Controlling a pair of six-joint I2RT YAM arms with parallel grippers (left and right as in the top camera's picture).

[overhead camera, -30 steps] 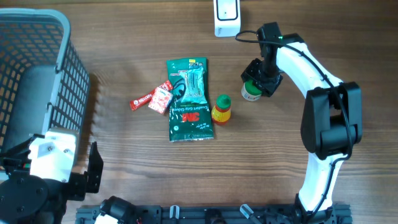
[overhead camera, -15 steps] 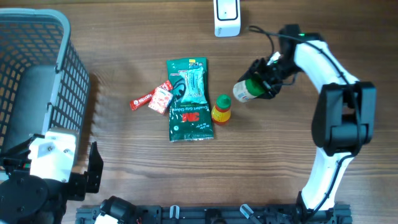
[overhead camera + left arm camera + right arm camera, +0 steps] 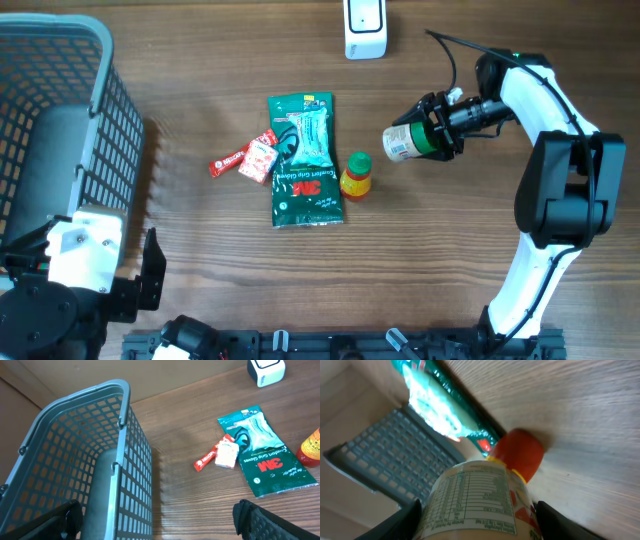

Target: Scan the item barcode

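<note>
Currently your right gripper (image 3: 428,138) is clamped on the green-capped bottle (image 3: 403,144), pinching it near the cap end. The bottle lies on its side in that grip. In the overhead view its pale base points left, toward the small yellow bottle (image 3: 355,175). That one stands on the table (image 3: 200,240) just beside the green 3M glove packet (image 3: 305,160).

From the right wrist view you see the held bottle's white label filling the lower middle, with a panel of small print turned to the camera. A dark finger (image 3: 410,517) shows at either side of it. The print is too soft to read there, and you cannot tell from any view which way a barcode faces.

The white scanner (image 3: 362,27) sits at the far edge of the table. In the overhead view it is above and to the left of the held bottle, and clearly apart from it.

Your left gripper (image 3: 157,512) has its jaws spread wide and holds nothing. It sits at the near left corner of the table, next to the grey mesh basket (image 3: 100,60). Its wrist camera looks past the basket's wall toward the glove packet and the scanner beyond.

Two small red-and-white sachets (image 3: 250,158) lie flat on the wood, touching each other. They are just beside the left edge of the glove packet and well apart from the basket.
</note>
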